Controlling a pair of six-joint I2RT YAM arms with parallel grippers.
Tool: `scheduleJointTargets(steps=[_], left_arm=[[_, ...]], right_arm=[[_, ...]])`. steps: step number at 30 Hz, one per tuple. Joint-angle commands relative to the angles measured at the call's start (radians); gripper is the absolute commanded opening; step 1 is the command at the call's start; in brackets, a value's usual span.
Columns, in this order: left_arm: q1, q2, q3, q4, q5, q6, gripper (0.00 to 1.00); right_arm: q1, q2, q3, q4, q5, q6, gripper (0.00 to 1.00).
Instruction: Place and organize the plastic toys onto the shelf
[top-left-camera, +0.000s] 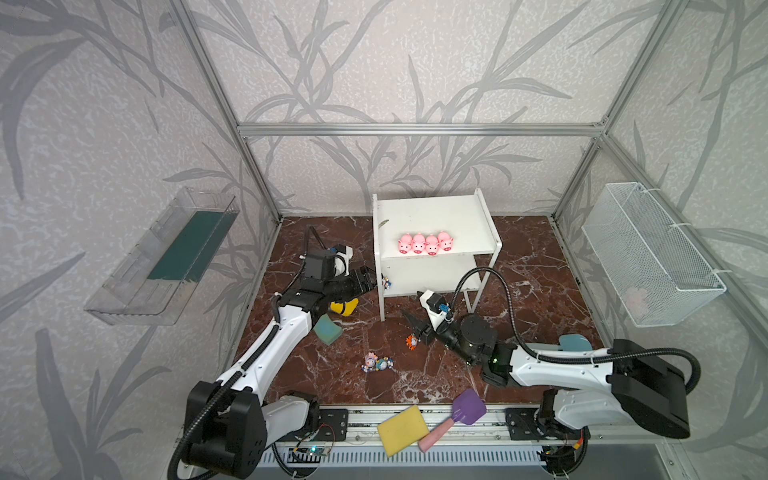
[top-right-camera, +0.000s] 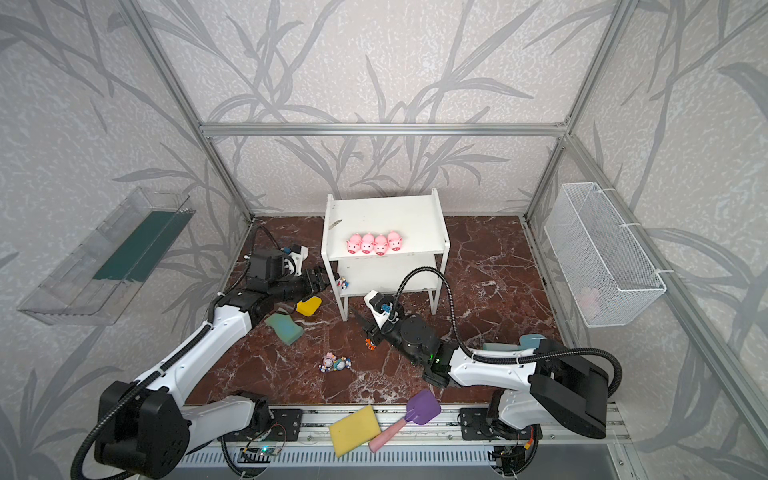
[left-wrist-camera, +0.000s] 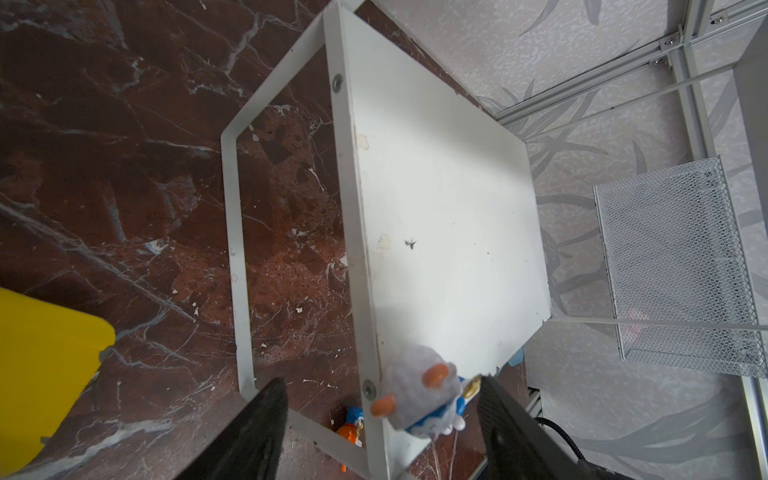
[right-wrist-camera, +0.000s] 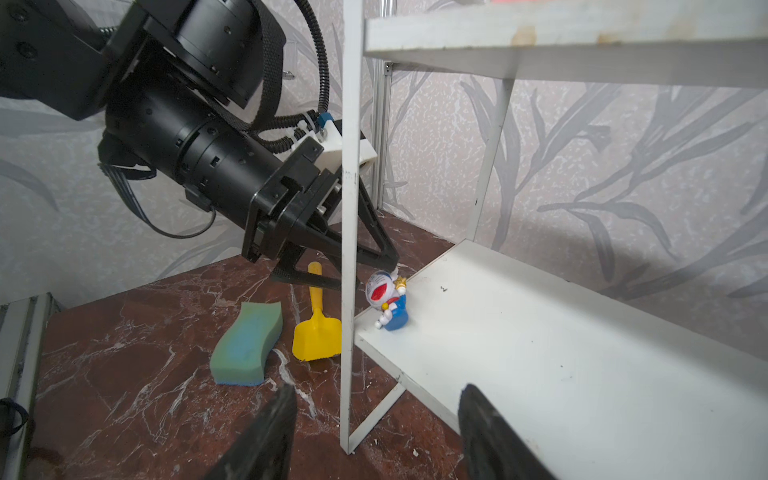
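While white-blue figurine (top-left-camera: 385, 282) leans at very edge of shelf (top-left-camera: 436, 208) lower board, 8 o'clock corner in a top view, left jaws stand open astride it, gripping nothing. Risk: any sideways pull-out clips figurine, topples it onto worktop (top-left-camera: 519, 270). Right jaws open, empty, near orange figurine (top-left-camera: 411, 341). Four pigs (top-left-camera: 426, 243) line 6 o'clock edge of upper board; knock to shelf frame could spill them.

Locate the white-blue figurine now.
In a top view the white-blue figurine sits at the left end of the lower board of the shelf, inside the open left pincer.
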Motion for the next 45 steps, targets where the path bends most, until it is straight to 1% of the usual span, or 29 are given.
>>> scheduleJointTargets(steps=[1,4,9,13,15,19,24,30,34,40,45], left_arm=[[-0.005,-0.024,-0.024,0.08,0.046,-0.047,0.73],[-0.006,-0.001,-0.025,0.095,0.063,-0.055,0.73],[-0.006,-0.003,-0.039,0.165,0.067,-0.077,0.76],[-0.005,0.039,-0.035,0.222,0.113,-0.104,0.77],[-0.005,0.06,-0.042,0.257,0.128,-0.125,0.75],[-0.007,0.078,-0.042,0.246,0.13,-0.11,0.72],[-0.007,0.08,-0.058,0.249,0.134,-0.11,0.63],[-0.007,0.071,-0.078,0.24,0.131,-0.102,0.58],[-0.007,0.07,-0.085,0.246,0.129,-0.105,0.52],[-0.006,0.061,-0.068,0.224,0.116,-0.087,0.49],[-0.004,0.055,-0.058,0.204,0.108,-0.074,0.4]], right_arm=[[0.01,-0.033,-0.015,-0.014,0.028,-0.001,0.63],[0.016,-0.048,-0.022,-0.023,0.035,0.0,0.63],[0.021,-0.065,-0.038,-0.031,0.044,0.003,0.63],[0.021,-0.066,-0.043,-0.034,0.045,0.005,0.63],[0.022,-0.067,-0.045,-0.034,0.047,0.005,0.63],[0.021,-0.07,-0.049,-0.036,0.055,0.002,0.63],[0.022,-0.068,-0.05,-0.034,0.058,0.002,0.63],[0.021,-0.068,-0.053,-0.034,0.064,0.003,0.63],[0.022,-0.068,-0.054,-0.034,0.067,0.003,0.63],[0.022,-0.069,-0.055,-0.036,0.067,0.002,0.63],[0.021,-0.071,-0.058,-0.037,0.07,0.003,0.63]])
